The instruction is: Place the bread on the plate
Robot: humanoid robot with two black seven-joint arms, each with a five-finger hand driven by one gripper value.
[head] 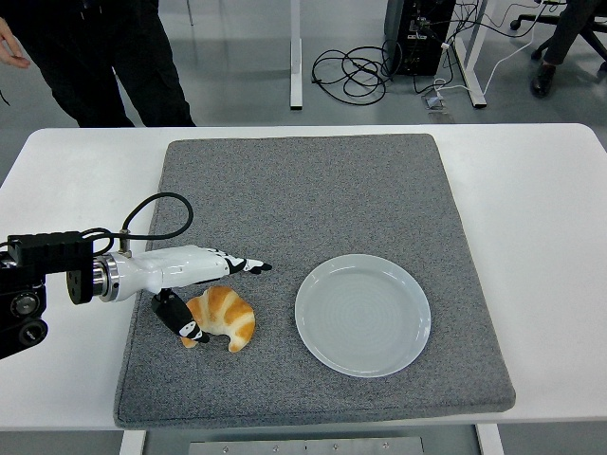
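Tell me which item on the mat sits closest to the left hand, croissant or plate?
The croissant: it lies against the left hand, near the grey mat's front-left corner. The pale round plate sits apart to its right, empty.

We have a single head view, set high on the robot's side and facing forward and down over the white table (531, 190), whose near edge runs along the bottom at six o'clock. We stand far enough back to take in the whole grey mat (313, 209) and both table ends, with the floor, cables (351, 71) and a person's legs (114, 66) at twelve o'clock. The left arm (57, 280) enters at nine o'clock. No second view shares this scene.
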